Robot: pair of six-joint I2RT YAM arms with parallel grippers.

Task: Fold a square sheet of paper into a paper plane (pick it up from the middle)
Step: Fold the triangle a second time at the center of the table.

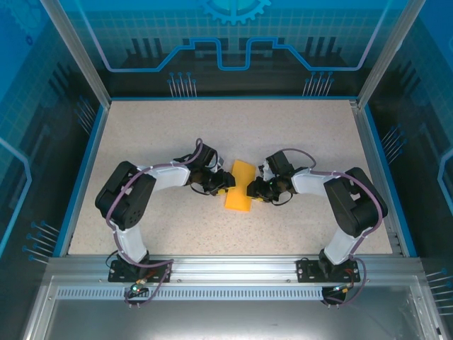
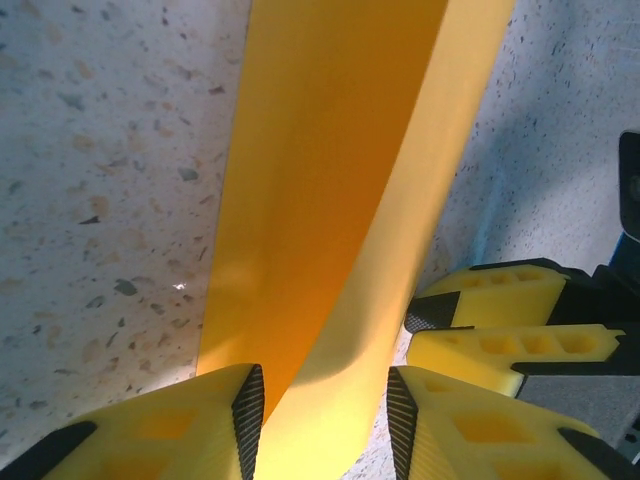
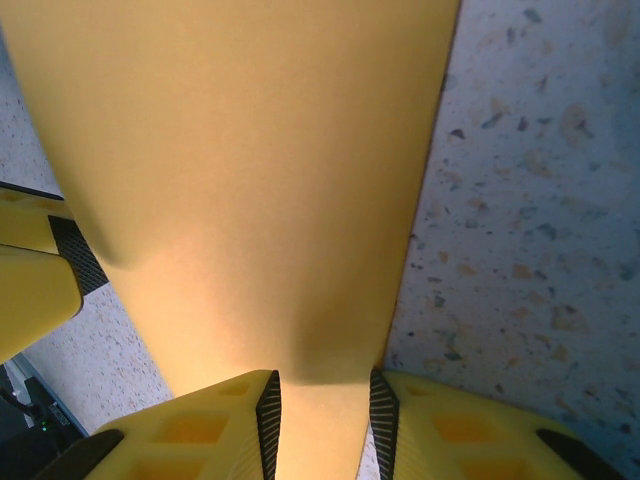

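The orange-yellow square sheet of paper (image 1: 238, 200) lies mid-table, bowed into a narrow strip between my two grippers. My left gripper (image 1: 225, 185) reaches it from the left. In the left wrist view the paper (image 2: 330, 170) runs between the jaws of the left gripper (image 2: 325, 410); it touches the left pad, while a strip of table shows before the right pad. My right gripper (image 1: 251, 190) comes from the right. In the right wrist view the paper (image 3: 250, 150) narrows into the right gripper (image 3: 325, 415) and runs into the gap between both pads, not pinched there.
The speckled tabletop (image 1: 156, 134) has blue raised borders, such as the left edge (image 1: 83, 177), and a metal rail along the near side (image 1: 233, 265). The right gripper's yellow fingers (image 2: 500, 320) sit close beside the left gripper's, with little room between them.
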